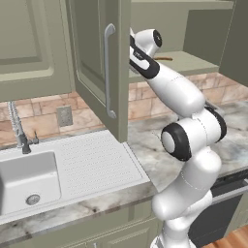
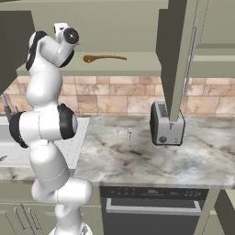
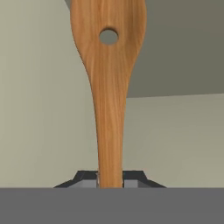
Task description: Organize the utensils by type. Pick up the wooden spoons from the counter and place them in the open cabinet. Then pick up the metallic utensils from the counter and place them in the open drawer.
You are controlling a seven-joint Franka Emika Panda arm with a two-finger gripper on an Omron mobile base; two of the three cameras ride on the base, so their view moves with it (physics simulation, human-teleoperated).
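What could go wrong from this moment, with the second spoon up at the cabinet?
The gripper holds the wooden spoon only by its thin handle end, so it might pivot or slip. A poor release could knock the spoon on the shelf. The open cabinet door hangs close beside the arm.

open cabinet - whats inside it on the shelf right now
One wooden spoon lies flat on the shelf of the open cabinet. The gripper holds a second wooden spoon up inside the cabinet. The arm covers the shelf's left end, so anything there is hidden.
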